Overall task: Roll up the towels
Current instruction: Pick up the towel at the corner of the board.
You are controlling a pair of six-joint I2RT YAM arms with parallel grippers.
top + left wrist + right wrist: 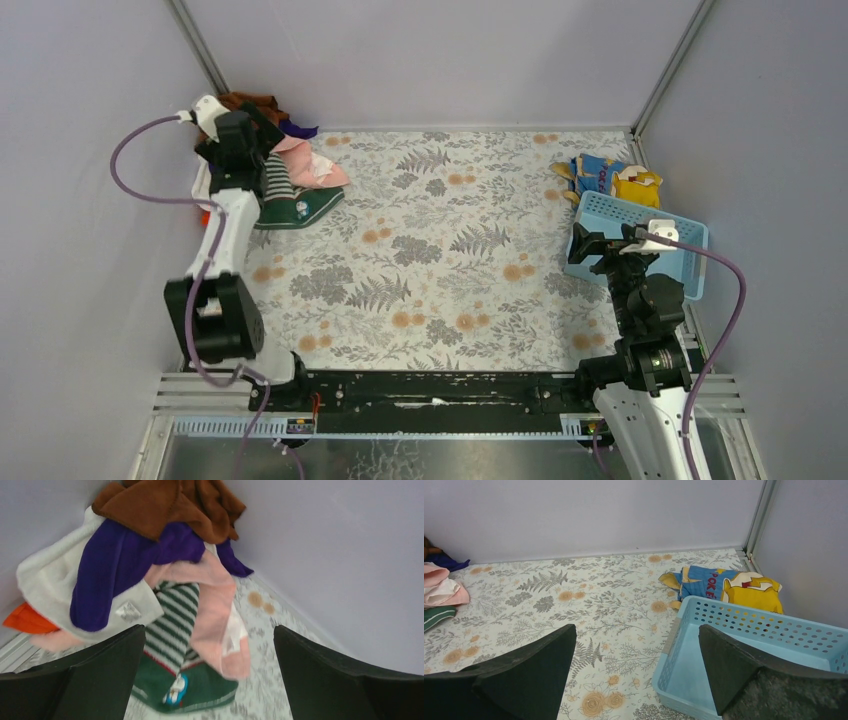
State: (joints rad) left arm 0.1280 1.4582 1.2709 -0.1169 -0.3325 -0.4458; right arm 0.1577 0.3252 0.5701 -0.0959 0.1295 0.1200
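Towels [290,170] are lying heaped in the far-left corner of the floral tabletop [450,260], pressing against the two walls there. In the left wrist view a brown towel [170,505] is crowning the heap, a purple towel [115,565] is spilling out from under it, and a white towel [50,575] is lying beneath the purple one with a small label showing on its edge. A pink towel [215,605] is trailing down toward the near side, draping over a green striped towel [172,625] whose lower end is spreading flat on the tabletop. An orange cloth [27,620] is peeking out at the left edge of the heap. The left end effector [208,630] is moving quickly well above this pile with its fingers spread wide and nothing between them. On the far-right side, a blue and yellow towel [729,585] is lying crumpled close to the right wall, just behind a blue basket [774,630] that is sitting along the right edge; whether the two are touching is unclear. The right end effector [637,626] is hanging near the left end of the basket, its fingers likewise parted and gripping nothing, well apart from the heap.
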